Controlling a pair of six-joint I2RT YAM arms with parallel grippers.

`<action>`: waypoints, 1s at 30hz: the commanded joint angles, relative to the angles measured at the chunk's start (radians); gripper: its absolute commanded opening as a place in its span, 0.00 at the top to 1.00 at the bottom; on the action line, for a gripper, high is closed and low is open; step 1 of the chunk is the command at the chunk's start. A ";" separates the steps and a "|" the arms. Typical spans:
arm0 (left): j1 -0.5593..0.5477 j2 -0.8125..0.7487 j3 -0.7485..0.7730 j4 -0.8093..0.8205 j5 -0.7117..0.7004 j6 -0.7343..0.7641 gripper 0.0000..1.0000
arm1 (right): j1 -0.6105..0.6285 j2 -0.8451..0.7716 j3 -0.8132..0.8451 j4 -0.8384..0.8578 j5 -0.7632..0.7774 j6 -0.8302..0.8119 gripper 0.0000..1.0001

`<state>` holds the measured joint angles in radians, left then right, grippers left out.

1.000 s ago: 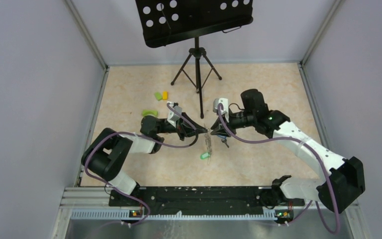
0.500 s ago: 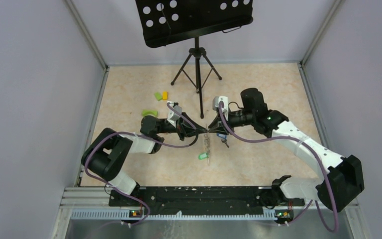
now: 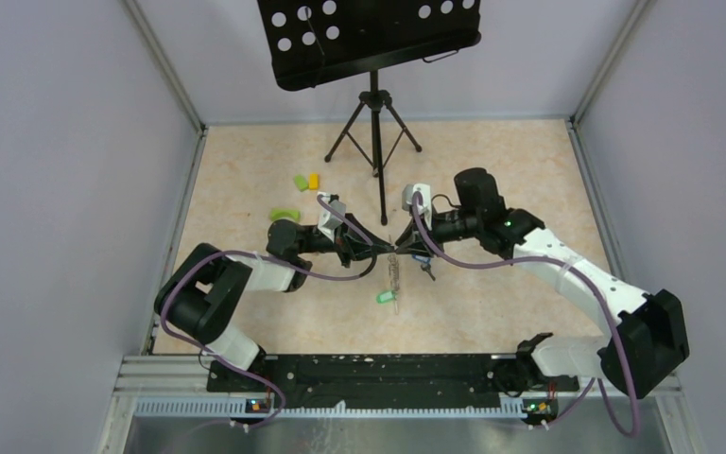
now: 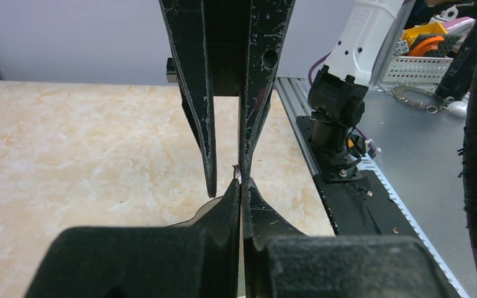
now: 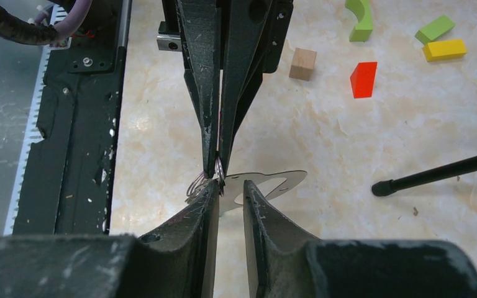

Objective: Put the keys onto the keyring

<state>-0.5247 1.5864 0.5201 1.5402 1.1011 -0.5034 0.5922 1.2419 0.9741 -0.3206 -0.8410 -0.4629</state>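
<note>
My left gripper (image 3: pixel 385 249) is shut on a small metal split ring (image 4: pixel 236 172) at the top of a short metallic chain (image 3: pixel 395 272). The chain hangs down to the green-tagged key (image 3: pixel 386 297). My right gripper (image 3: pixel 403 250) faces it tip to tip with its jaws slightly apart, and its left finger (image 5: pixel 208 202) touches the ring (image 5: pixel 219 167). The blue-tagged key (image 3: pixel 422 259) lies on the table just under the right gripper. A flat grey oval plate with a cut-out (image 5: pixel 267 183) lies below the ring; it seems to be the keyring's body.
A black music stand's tripod (image 3: pixel 374 123) stands behind the grippers, with one foot (image 5: pixel 382 186) close by. Loose green (image 3: pixel 300 181), yellow (image 3: pixel 313 180) and curved green (image 3: pixel 284 215) blocks lie to the far left, along with a red block (image 5: pixel 363 79) and a wooden cube (image 5: pixel 302 63).
My right gripper has edged a little left, closer to the left gripper's tips. The chain and green tag shifted slightly left. The left arm has barely moved.
</note>
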 commanded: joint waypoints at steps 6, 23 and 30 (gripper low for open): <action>0.000 -0.024 -0.001 0.253 -0.017 -0.012 1.00 | -0.011 0.016 0.003 0.029 -0.062 -0.014 0.82; 0.022 -0.041 0.010 0.135 0.015 0.207 0.77 | 0.047 0.038 0.221 -0.312 0.241 -0.178 1.00; 0.023 -0.070 0.030 -0.058 0.021 0.369 0.55 | 0.199 0.120 0.396 -0.506 0.552 -0.207 1.00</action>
<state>-0.5037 1.5467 0.5228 1.5063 1.1110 -0.2436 0.7147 1.3239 1.2556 -0.6880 -0.4934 -0.6250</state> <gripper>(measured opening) 0.423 0.005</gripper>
